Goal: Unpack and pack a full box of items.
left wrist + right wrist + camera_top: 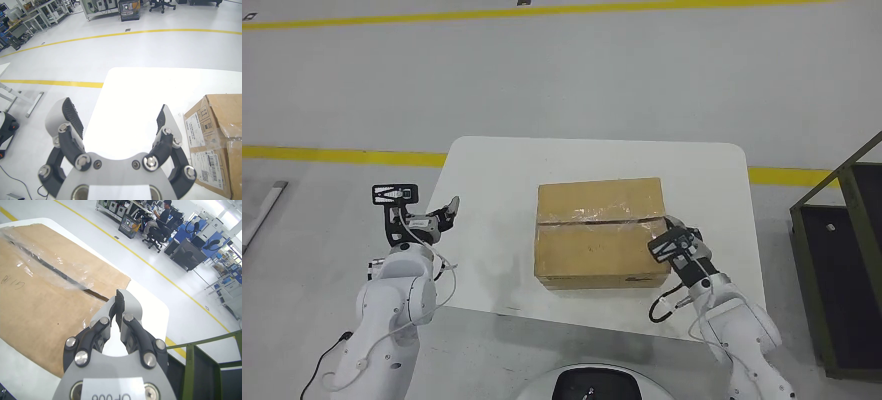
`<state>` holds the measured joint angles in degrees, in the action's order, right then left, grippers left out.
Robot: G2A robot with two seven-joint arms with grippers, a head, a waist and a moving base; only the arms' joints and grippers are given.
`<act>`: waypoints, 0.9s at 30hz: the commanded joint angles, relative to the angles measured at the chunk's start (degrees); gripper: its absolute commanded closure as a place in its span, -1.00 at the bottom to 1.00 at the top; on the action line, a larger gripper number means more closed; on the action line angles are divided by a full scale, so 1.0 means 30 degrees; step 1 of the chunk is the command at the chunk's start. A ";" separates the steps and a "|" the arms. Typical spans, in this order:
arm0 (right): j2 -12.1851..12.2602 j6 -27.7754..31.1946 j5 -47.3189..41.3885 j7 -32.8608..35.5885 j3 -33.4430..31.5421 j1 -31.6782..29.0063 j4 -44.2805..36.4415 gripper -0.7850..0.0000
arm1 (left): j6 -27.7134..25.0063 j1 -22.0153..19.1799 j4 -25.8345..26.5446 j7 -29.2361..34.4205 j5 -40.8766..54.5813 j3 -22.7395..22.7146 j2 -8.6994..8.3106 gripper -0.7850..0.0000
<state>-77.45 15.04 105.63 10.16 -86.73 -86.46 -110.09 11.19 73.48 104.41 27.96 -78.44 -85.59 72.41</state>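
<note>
the left arm is bent beside the left side of the white rounded bench (492, 180) (132, 85) (151, 306), wrist raised. the left tool (449, 208) (115, 106) hangs spread wide with nothing in it. one ribbed black pad is over the pale grey floor (572, 80) (75, 56) (170, 262) and the other is over the bench's edge.

the brown cardboard box (600, 232) (213, 136) (47, 294) lies to the right of this tool, apart from it, about midway across the bench. its flaps are down, with clear tape (602, 215) (37, 262) along the top seam and white labels (196, 130) on the end face turned toward the left tool.

the right arm stands at the near right corner, elbow low. the right tool (669, 222) (119, 298) is pinched together with nothing between its pads. its tip sits at the box's right end, just by the end of the seam; whether it touches the cardboard cannot be told.

yellow lines (342, 155) (56, 82) (170, 279) cross the floor around the bench, and a dark green metal frame (842, 270) (198, 351) stands off the right side.
</note>
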 commanded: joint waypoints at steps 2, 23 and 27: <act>-0.0004 0.0024 -0.0235 -0.0087 0.0042 -0.0012 -0.0031 1.00 | 0.0000 0.0000 0.0000 0.0000 0.0000 0.0000 0.0000 -1.00; -0.1290 0.1605 -0.9622 -0.0152 0.7255 0.9124 0.9373 1.00 | -0.2320 0.1820 0.1677 -0.3601 0.0626 -0.1301 -0.0110 -1.00; -0.1453 0.1323 -0.9477 -0.0158 0.8038 0.9618 1.0529 1.00 | -0.2320 0.1820 0.1677 -0.3601 0.0626 -0.1301 -0.0110 -1.00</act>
<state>-81.74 19.20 77.31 9.65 -62.97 -57.70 -79.20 4.23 78.94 109.44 17.16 -76.56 -89.49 72.08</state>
